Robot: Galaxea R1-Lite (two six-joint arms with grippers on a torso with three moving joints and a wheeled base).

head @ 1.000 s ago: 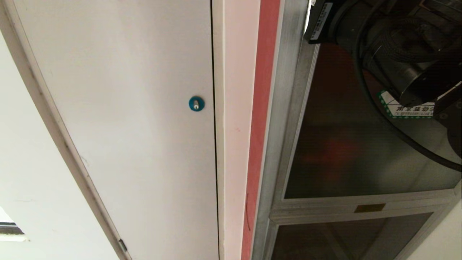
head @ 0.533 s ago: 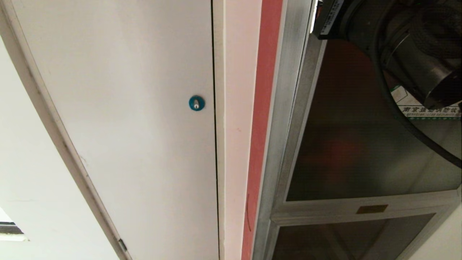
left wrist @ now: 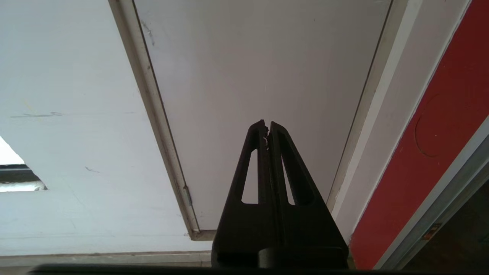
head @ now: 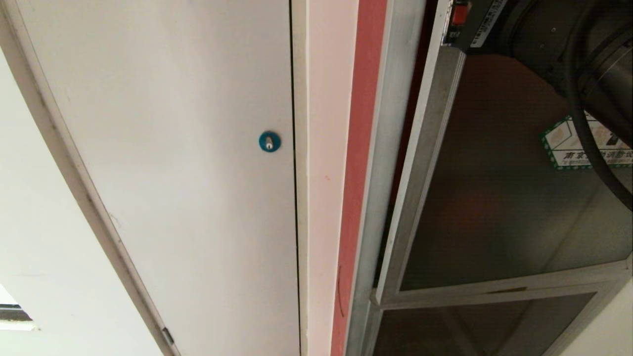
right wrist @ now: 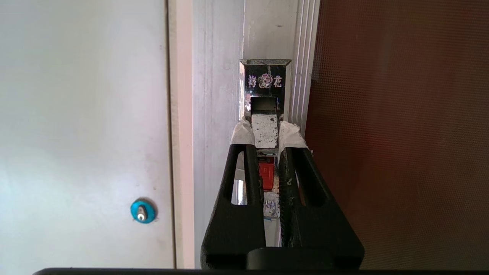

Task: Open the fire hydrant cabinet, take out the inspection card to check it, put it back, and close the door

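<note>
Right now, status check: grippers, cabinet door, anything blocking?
Right gripper shut on door latch. Left gripper shut, empty, parked facing white panel. Door ajar at latch edge. Nothing blocking in view.

one fire hydrant cabinet [head: 390, 148] with one dark glass door [head: 494, 198] at right of the frame, and one smaller glass panel [head: 470, 326] at lower right. one green-edged sticker [head: 568, 146] at upper right. one white door [head: 188, 163] filling the left, with one blue lock [head: 269, 142] at centre. one red latch [head: 460, 13] at the top. two grippers: left gripper [left wrist: 267, 128], right gripper [right wrist: 265, 133].
</note>
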